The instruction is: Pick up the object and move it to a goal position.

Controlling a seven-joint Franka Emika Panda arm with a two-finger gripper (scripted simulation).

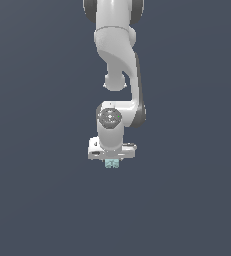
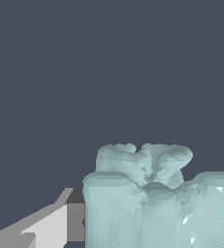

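In the exterior view the white arm [image 1: 118,45] hangs down from the top centre of the frame, and its hand [image 1: 112,161] sits just below the middle. A small pale cyan object [image 1: 112,163] peeks out directly under the hand's wide white body, much narrower than the hand itself. The fingers are too small to make out there.

The wrist view shows the object [image 2: 147,198] close up, filling the lower centre and lower right of the frame, its surface lumpy and mottled with a notched upper edge. A grey and white finger [image 2: 60,220] lies against its side at the lower left, and a sliver of another shows at the lower right edge. From this the hand seems clenched on the object, one finger on each side, though actual contact is hard to confirm.

No goal marker shows in either view, and the flat dark background gives no way to tell whether the object rests on the desk or is lifted. Judging from this, the grasp looks made, while the carry to the goal remains.
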